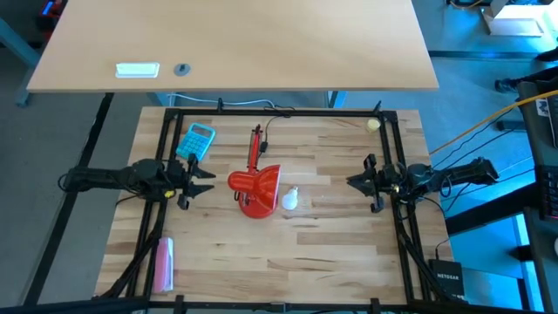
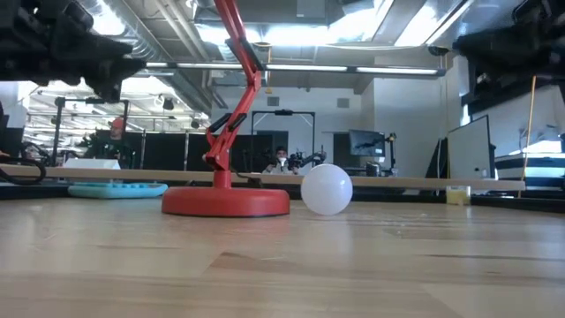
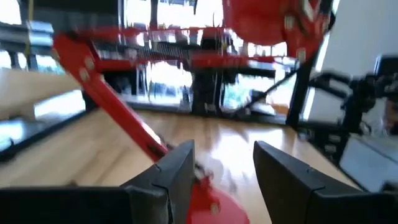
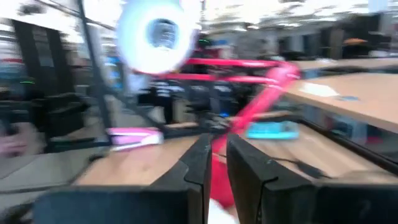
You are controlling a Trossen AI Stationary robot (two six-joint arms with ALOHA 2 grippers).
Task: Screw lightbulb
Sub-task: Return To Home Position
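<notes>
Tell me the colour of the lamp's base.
The lamp base is red, best seen in the low view.

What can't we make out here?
- Lightbulb base: low view, hidden behind its own globe; high view, too small.
- Lamp socket: high view, covered by the shade.
- Same shade: left wrist view, blurred, cut off by the edge.
- Left gripper and right gripper sit apart from the lamp, either side.
</notes>
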